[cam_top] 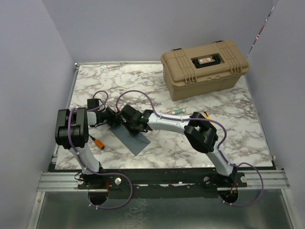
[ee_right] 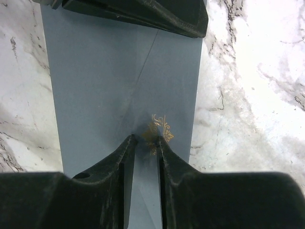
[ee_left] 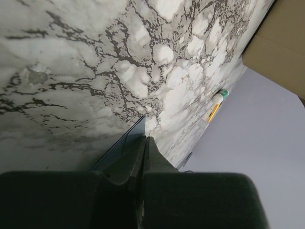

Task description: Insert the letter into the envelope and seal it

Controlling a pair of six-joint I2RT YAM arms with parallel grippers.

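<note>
The slate blue-grey envelope [cam_top: 137, 141] lies flat on the marble table, flap folded down, with a small gold mark [ee_right: 160, 128] at its centre. My right gripper [ee_right: 146, 139] stands over it with its fingertips resting on the paper beside the mark and a narrow gap between the jaws. My left gripper [ee_left: 145, 138] is shut, its tips at the envelope's far edge [ee_left: 122, 145]; its fingers [ee_right: 143, 14] show across the top of the right wrist view. Both grippers [cam_top: 114, 119] [cam_top: 128, 125] meet at the envelope's upper end. The cream letter is not visible.
A tan hard case [cam_top: 205, 67] stands at the back right of the table [cam_top: 238, 138]. A small white tube with a green cap [cam_top: 178, 110] and a yellow-orange item [cam_top: 206, 114] lie behind the right arm. Grey walls enclose the table.
</note>
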